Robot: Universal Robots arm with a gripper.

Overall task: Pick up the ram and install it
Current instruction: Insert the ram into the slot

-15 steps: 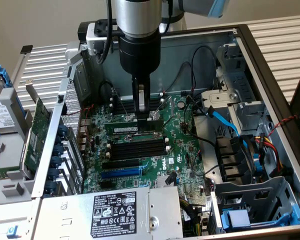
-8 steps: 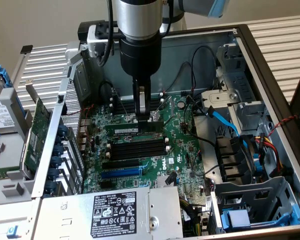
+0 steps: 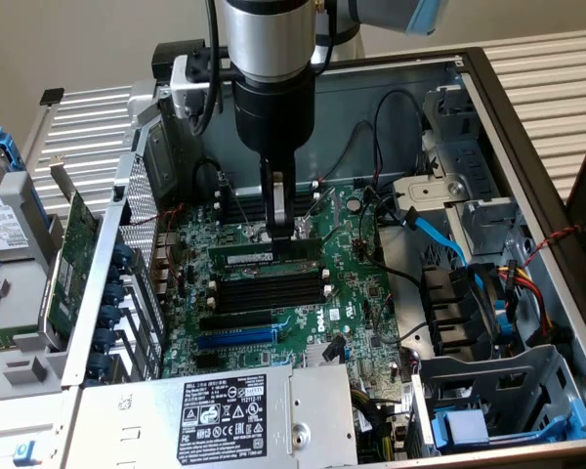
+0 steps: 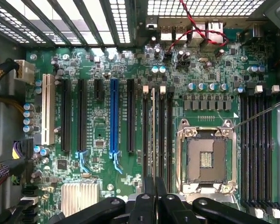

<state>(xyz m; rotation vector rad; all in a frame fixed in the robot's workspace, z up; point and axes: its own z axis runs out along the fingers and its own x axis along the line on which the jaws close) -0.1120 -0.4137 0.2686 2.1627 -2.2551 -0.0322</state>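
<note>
The ram (image 3: 259,255) is a thin green stick with a white label. It is held on edge near the black memory slots, above the middle of the motherboard (image 3: 356,293). My gripper (image 3: 278,233) comes straight down onto it, fingers shut on its top edge about midway along. In the wrist view the ram (image 4: 152,135) shows edge-on as a narrow line between two white-clipped slots. It runs under my shut gripper (image 4: 154,186).
Several empty black slots (image 3: 269,288) lie beside the ram. The open CPU socket (image 4: 206,158) sits close by. A green expansion card (image 3: 73,254) leans outside the case at the exterior view's left. The power supply (image 3: 225,410) and blue cables (image 3: 439,234) crowd the case.
</note>
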